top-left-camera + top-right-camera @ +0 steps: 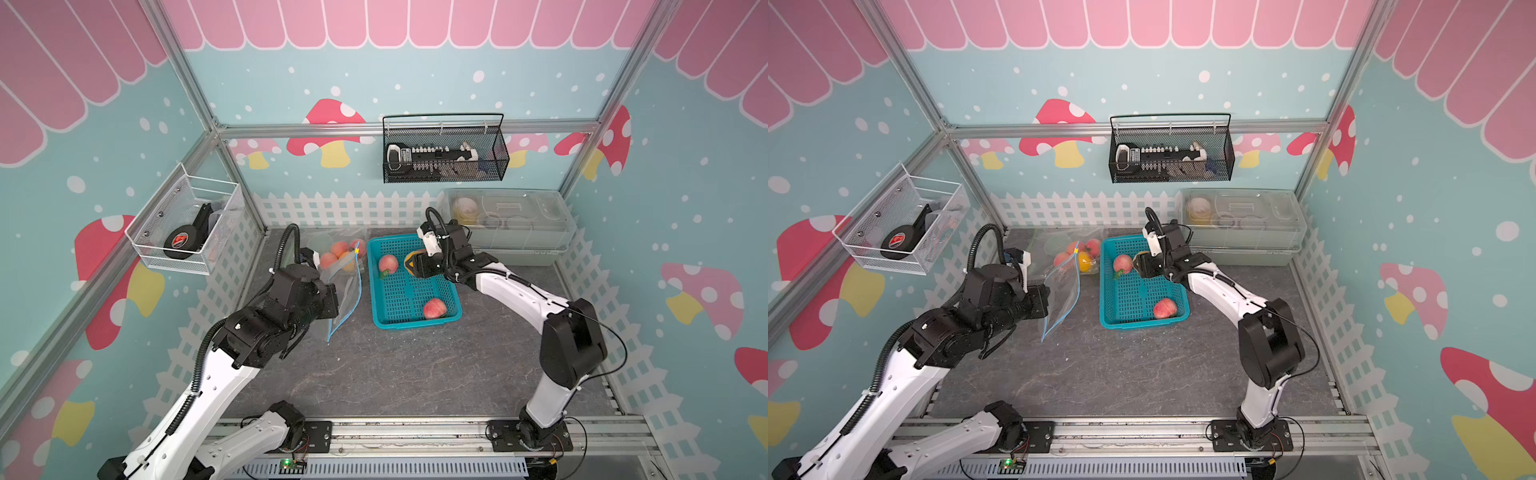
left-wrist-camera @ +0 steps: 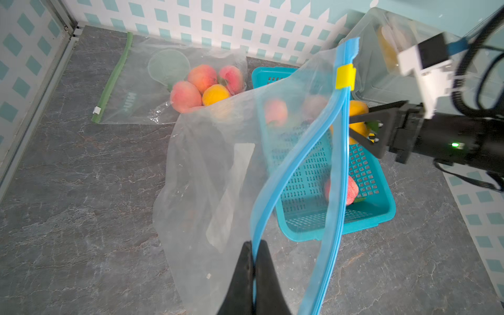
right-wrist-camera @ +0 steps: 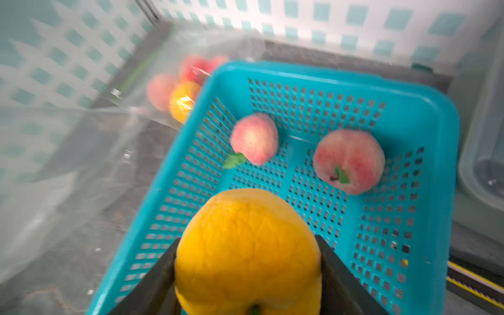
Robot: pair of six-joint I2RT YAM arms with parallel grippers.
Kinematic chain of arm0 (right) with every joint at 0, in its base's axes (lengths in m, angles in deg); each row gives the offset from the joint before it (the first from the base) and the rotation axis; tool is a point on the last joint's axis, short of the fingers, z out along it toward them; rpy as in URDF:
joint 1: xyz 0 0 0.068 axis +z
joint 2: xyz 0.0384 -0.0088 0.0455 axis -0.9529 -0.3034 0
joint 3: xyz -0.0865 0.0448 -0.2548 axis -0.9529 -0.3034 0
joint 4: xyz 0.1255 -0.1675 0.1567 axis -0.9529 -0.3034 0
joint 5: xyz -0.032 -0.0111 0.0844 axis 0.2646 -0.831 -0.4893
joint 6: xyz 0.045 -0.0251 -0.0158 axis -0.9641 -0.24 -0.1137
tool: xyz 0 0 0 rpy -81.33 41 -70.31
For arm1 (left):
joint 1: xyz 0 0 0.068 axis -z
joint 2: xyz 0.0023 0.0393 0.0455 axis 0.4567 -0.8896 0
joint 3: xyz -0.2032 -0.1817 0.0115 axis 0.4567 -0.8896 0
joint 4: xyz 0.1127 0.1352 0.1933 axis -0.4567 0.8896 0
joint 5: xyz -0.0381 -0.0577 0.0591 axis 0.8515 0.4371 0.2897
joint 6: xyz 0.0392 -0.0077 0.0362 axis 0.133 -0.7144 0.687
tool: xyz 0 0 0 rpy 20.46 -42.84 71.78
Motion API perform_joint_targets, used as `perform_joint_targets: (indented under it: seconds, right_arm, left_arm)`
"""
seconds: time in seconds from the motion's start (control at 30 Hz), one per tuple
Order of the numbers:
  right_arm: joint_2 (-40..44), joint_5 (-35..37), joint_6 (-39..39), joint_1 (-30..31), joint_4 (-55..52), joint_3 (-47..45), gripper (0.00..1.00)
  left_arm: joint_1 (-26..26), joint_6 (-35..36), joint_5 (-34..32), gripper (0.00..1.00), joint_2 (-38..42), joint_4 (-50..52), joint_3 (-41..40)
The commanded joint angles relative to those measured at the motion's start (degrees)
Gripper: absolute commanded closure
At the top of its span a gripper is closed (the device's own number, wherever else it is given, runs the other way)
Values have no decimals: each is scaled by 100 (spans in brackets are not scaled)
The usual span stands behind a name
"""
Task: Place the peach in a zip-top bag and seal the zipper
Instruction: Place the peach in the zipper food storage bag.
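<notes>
Staged robot-lab test cell. Aluminium frame boxes in a grey stone-look desk; mushroom-print wall panels, picket-fence trim. Two robot arms bolted to a rail, lower frame. Bare circuit board, green LED lit.

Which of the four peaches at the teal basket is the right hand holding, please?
The yellow peach, clamped in the right hand; the three pink peaches lie loose in the teal basket.

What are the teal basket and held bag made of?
Basket: probably rigid moulded plastic, slightly glossy; perforated grid, rounded rim. Bag: thin clear plastic film; it creases and shows the basket through. Its blue zipper looks like thicker plastic strip.
</notes>
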Motion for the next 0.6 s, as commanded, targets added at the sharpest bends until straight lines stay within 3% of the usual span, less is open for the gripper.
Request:
perform_joint_targets:
  seconds: [0.0, 0.3, 0.57]
  right_arm:
    - [522, -1050, -265, -5, 1241, -423, 39]
    - [1236, -1687, -128, 573, 1699, -416, 39]
    - [1156, -1959, -33, 1373, 1859, -114, 39]
  left_arm:
    - [22, -93, -130, 100, -42, -116, 31]
    - [22, -368, -195, 100, -207, -362, 19]
    - [19, -497, -205, 100, -351, -438, 120]
